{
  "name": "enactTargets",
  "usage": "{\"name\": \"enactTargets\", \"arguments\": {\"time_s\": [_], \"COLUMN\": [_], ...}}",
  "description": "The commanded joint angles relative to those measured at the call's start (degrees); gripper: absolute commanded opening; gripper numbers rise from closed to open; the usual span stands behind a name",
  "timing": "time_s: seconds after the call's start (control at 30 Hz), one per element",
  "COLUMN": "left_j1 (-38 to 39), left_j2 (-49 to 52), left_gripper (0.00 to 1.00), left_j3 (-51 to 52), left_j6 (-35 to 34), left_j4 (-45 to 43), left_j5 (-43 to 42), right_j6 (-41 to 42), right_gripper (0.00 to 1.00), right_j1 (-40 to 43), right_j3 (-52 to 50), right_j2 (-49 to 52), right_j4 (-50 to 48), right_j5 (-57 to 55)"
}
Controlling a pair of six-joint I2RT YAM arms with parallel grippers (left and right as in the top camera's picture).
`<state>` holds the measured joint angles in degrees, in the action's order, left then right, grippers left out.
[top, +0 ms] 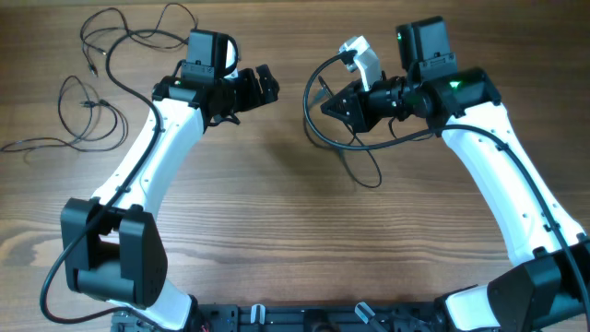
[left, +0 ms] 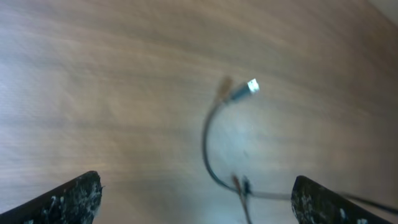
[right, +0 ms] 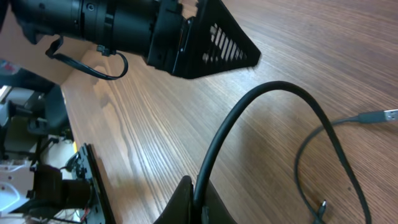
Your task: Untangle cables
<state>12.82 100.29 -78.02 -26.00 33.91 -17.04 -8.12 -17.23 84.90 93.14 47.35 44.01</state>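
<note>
Black cable [right: 273, 87] looping past right jaws; left jaws apart; thin cables [top: 89, 104] nearby.

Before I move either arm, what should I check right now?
1. Right claw grips black cable: not ok, the cable runs past its shut fingers.
2. Left claw open and empty: ok.
3. Left wrist view sharp: not ok, blurred.
4. Plug within the left claw's view: ok, lying on the table ahead.
5. Black cable free of crossings: cannot tell; strands overlap near the right claw.
6. Thin cable apart from the black one: ok, it lies over by the left arm.
</note>
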Motion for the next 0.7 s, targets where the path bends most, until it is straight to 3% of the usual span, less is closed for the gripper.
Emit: {"name": "enactTargets", "arguments": {"time_s": [0.0,0.03,0.13,0.37,0.67], "left_j1": [-1.42,-3.63,-9.18,-11.82,-5.57], "left_j2": [-0.13,-0.22,-0.22,-0.22,-0.22], "left_gripper": [1.0,1.0,1.0,1.0,1.0], "left_j3": [0.17,0.11,0.11,0.11,0.11], "left_j6": [-13.62,-18.91,-31.34,-46.42,-48.46], "left_j4": [-3.32,-7.74,-16.24,-16.35,-16.35], "left_j5": [-17.42,-27.47,-41.22,-53.29,-54.12], "right_j6": [-2.43,-2.45,-4.52,-5.38,-3.76], "right_gripper": [0.04,0.04,0.04,0.04,0.04], "right_j1": [-1.36,-1.36,-1.36,-1.99,-5.49], "right_j3": [0.48,0.48,0.48,0.46,0.46], "right_j2": [-0.85,-0.72,-0.72,-0.68,-0.68], "right_j4": [0.24,0.57,1.79,0.83,-1.88], "right_j5": [2.4,2.38,2.29,2.47,0.63]}}
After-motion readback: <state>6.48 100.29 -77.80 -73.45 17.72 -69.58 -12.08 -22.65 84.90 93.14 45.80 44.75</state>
